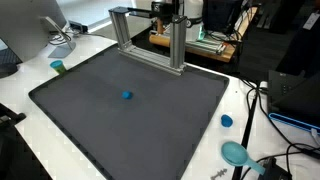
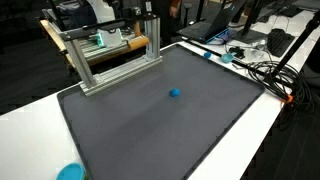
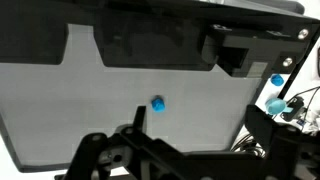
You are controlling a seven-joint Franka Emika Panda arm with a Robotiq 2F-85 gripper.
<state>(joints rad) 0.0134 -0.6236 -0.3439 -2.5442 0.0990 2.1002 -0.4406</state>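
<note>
The small round blue ball lies alone near the middle of the flat, matte dark grey mat, well apart from the silver aluminium frame. The gripper hovers above, fingers spread wide, holding nothing. Smooth and round, the ball would likely roll away if a fingertip clipped it off-centre.

Blue ball on dark mat

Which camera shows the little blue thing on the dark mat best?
The wrist view: the blue thing appears largest there, unobstructed on the dark mat. Both exterior views show the blue thing only as a small dot near the mat's middle, too small to tell its shape.
</note>
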